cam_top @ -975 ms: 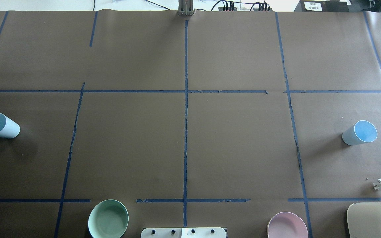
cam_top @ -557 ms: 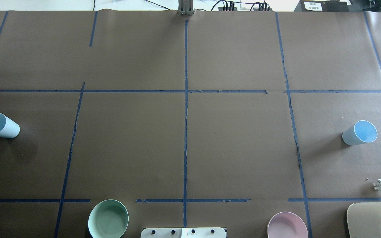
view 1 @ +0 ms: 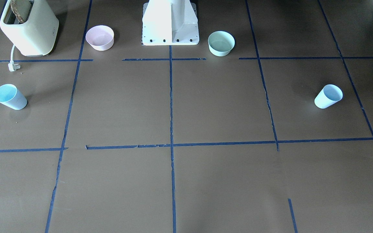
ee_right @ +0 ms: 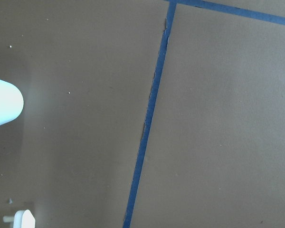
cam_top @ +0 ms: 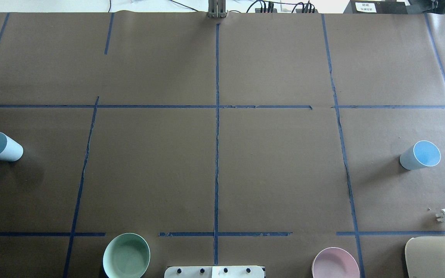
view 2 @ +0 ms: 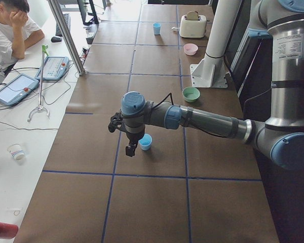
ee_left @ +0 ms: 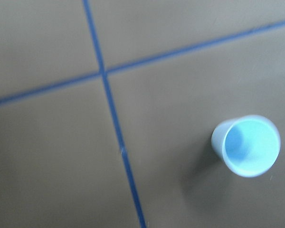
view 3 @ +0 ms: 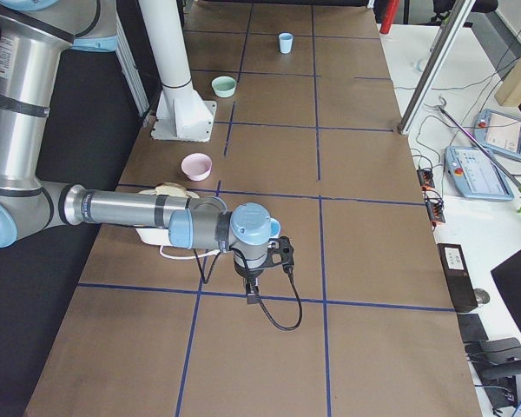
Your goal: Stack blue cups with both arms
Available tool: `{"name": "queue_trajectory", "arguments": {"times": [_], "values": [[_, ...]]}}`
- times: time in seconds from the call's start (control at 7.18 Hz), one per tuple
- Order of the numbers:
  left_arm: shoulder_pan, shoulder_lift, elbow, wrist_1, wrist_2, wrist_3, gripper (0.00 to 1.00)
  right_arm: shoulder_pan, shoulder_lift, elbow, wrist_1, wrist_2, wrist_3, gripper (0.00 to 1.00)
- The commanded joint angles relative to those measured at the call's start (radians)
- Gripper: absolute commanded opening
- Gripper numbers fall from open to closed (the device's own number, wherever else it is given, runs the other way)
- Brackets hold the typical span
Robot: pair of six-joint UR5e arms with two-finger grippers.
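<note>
Two pale blue cups stand upright, far apart. One cup (cam_top: 0,146) is at the table's left end and also shows in the front view (view 1: 328,96), the left side view (view 2: 145,142) and the left wrist view (ee_left: 247,145). The other cup (cam_top: 420,155) is at the right end, also in the front view (view 1: 10,96); only its edge (ee_right: 2,102) shows in the right wrist view. My left gripper (view 2: 128,149) hangs just beside and above the left cup. My right gripper (view 3: 252,294) hangs over the right end, where its wrist partly hides the cup in the right side view. I cannot tell whether either gripper is open or shut.
A mint-green bowl (cam_top: 126,255) and a pink bowl (cam_top: 335,263) sit near the robot's white pedestal (view 1: 170,22). A cream toaster (cam_top: 437,256) with a loose plug (cam_top: 444,216) stands near the right cup. Blue tape lines cross the brown table. An operator sits at the side desk (view 2: 10,25).
</note>
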Motion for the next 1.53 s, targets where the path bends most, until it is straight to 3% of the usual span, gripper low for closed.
{"name": "queue_trajectory", "arguments": {"times": [0.0, 0.28, 0.56, 0.84, 1.39], "values": [[0.049, -0.039, 0.051, -0.075, -0.005, -0.005, 1.00, 0.000, 0.000, -0.001, -0.001, 0.006, 0.003, 1.00], [0.198, -0.029, 0.059, -0.165, 0.008, -0.281, 1.00, 0.000, 0.000, -0.001, -0.001, 0.009, 0.003, 1.00], [0.299, 0.006, 0.138, -0.405, 0.082, -0.507, 1.00, 0.000, 0.000, -0.001, -0.001, 0.009, 0.003, 1.00], [0.335, 0.006, 0.257, -0.605, 0.098, -0.604, 1.00, 0.000, 0.000, -0.001, -0.001, 0.009, 0.003, 1.00], [0.413, 0.009, 0.271, -0.614, 0.101, -0.663, 0.97, 0.000, 0.000, -0.001, -0.001, 0.009, 0.003, 1.00]]}}
